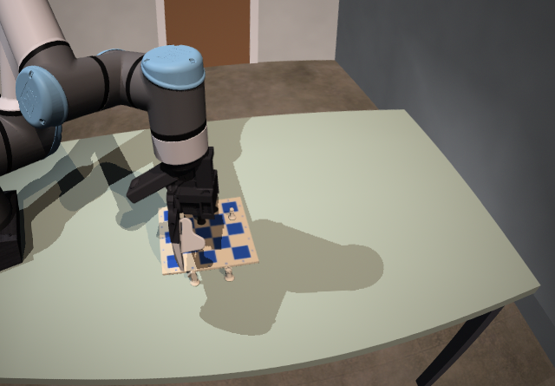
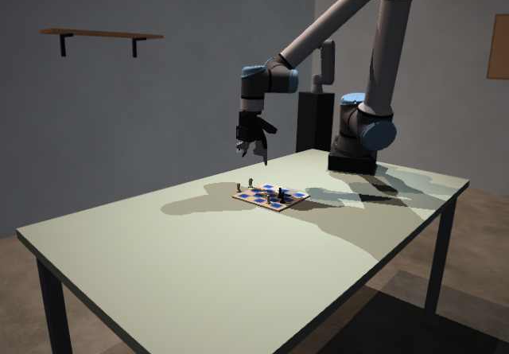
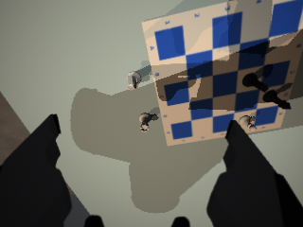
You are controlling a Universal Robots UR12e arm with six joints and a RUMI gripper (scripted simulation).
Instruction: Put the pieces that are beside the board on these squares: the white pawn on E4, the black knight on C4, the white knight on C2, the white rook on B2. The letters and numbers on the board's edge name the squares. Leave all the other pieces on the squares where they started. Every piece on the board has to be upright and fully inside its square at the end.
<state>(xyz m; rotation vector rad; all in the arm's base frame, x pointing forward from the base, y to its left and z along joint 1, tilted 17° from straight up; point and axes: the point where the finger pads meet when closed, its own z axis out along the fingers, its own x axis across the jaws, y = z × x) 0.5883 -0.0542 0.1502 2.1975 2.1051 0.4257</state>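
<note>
The blue and tan chessboard [image 1: 247, 240] [image 2: 257, 203] [image 3: 199, 35] lies on the table. Two pale pieces stand on the table just off one board edge: one [image 1: 193, 278] [image 2: 238, 186] [image 3: 144, 121] and another [image 1: 229, 274] [image 2: 250, 183] [image 3: 133, 79]; their kinds are too small to tell. A pale piece [image 1: 231, 213] [image 2: 268, 199] [image 3: 247, 122] stands on the board near its far corner. Two black pieces [image 3: 253, 81] [image 3: 275, 98] [image 2: 281, 195] stand on the board; the gripper hides them in the top view. My gripper [image 1: 172, 249] [image 2: 254, 155] [image 3: 145, 118] is open and empty, high above the board's edge and the nearer pale piece.
The pale green table [image 1: 358, 193] [image 2: 164, 280] bears only the board and pieces. The arm's base [image 2: 352, 163] stands at the table's far corner. A wall shelf [image 2: 100, 34] hangs well away.
</note>
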